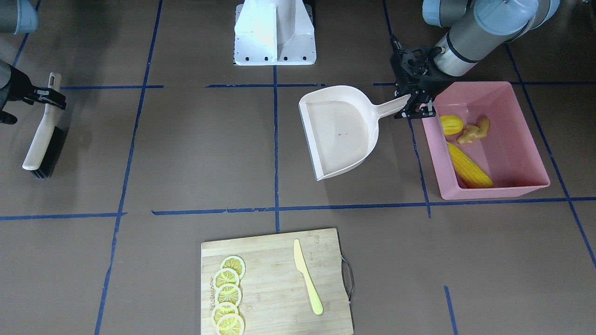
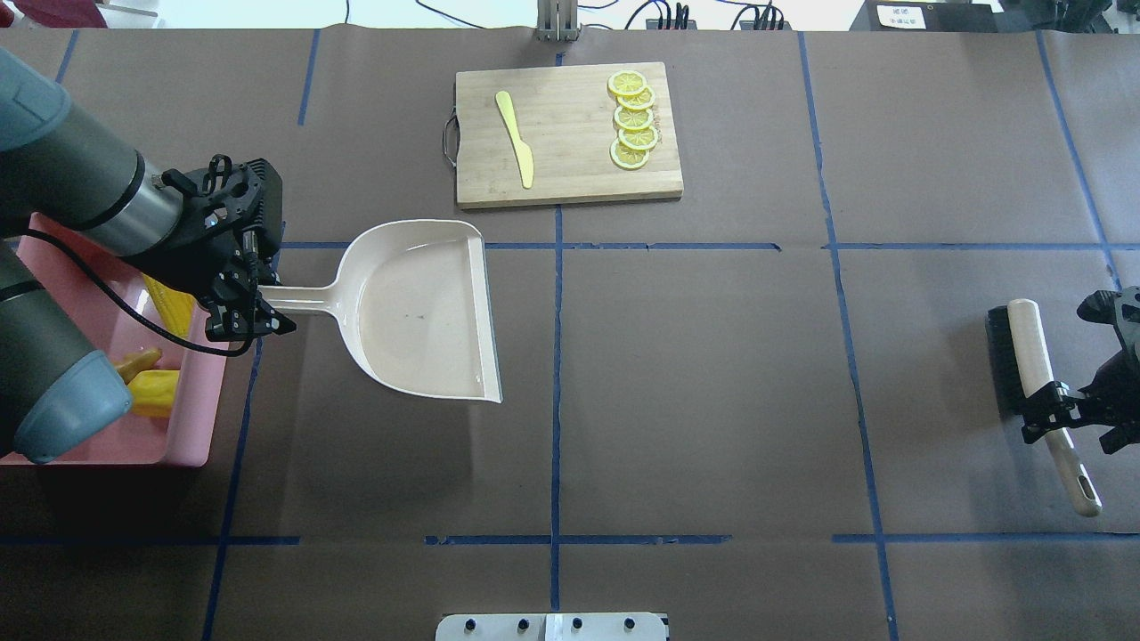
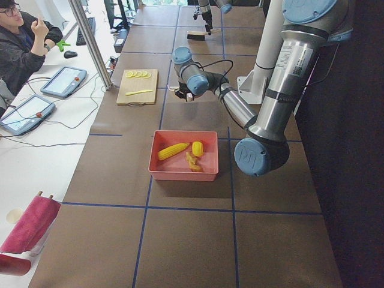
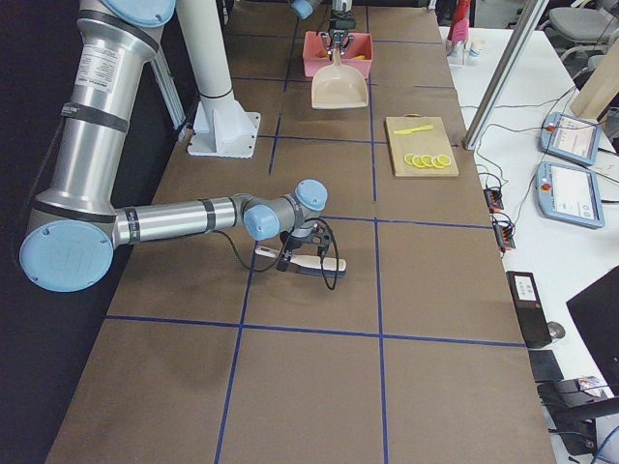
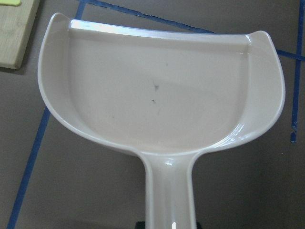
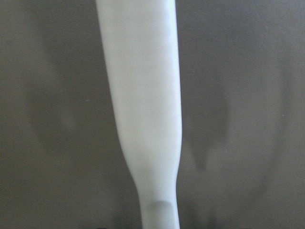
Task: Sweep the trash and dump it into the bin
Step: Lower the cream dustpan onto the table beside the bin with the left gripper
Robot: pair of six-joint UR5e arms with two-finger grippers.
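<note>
Left gripper (image 1: 416,108) clamped on dustpan (image 1: 339,131) handle beside bin (image 1: 512,188), right gripper (image 2: 1064,411) open at brush (image 2: 1038,383) handle.

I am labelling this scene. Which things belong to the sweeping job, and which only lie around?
Job: corn cob, lumpy fruit, ginger root, pink bin, dustpan, brush.
Lying about: cutting board, lemon slices, plastic knife.

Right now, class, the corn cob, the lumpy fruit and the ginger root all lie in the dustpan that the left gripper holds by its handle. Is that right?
Not quite. The dustpan is empty. The corn cob, lumpy fruit and ginger root lie in the pink bin, as the exterior front-facing view shows. The left gripper does hold the dustpan's handle.
</note>
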